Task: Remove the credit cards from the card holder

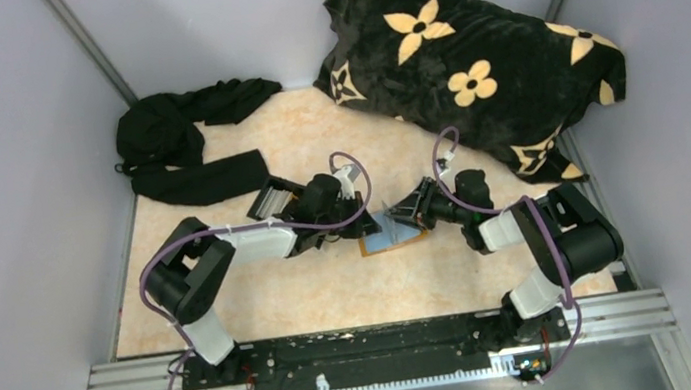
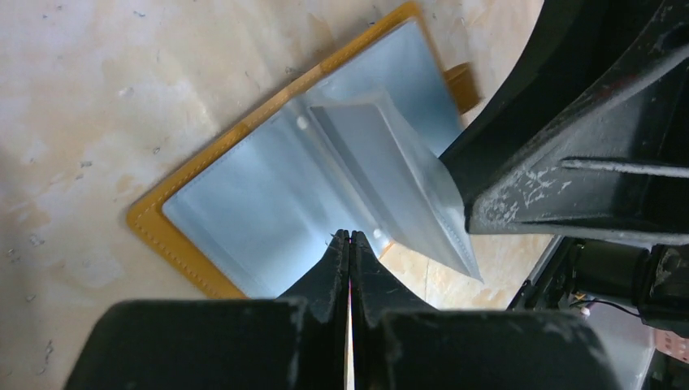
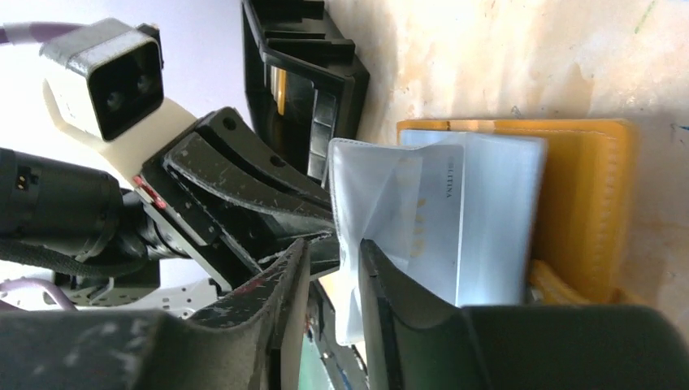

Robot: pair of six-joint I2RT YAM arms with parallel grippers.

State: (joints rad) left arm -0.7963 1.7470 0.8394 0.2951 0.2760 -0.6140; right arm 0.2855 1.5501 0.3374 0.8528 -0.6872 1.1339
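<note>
The orange card holder [image 1: 369, 248] lies open on the table between both arms, its orange border [image 2: 154, 227] framing clear plastic sleeves. One sleeve [image 2: 390, 171] stands lifted off the rest. A pale credit card [image 3: 443, 211] with printed lettering shows inside the sleeves. My left gripper [image 2: 350, 237] is shut, its tips pinched at the lower edge of the sleeves by the fold. My right gripper [image 3: 335, 244] is open, and the lifted sleeve's edge hangs between its fingers, against the right-hand one. In the top view the left gripper [image 1: 371, 224] and right gripper [image 1: 396, 213] nearly meet over the holder.
A black open-topped box [image 1: 272, 200] sits just behind the left gripper, also seen in the right wrist view [image 3: 301, 73]. A black cloth [image 1: 183, 141] lies at the back left. The flowered blanket [image 1: 476, 67] fills the back right corner.
</note>
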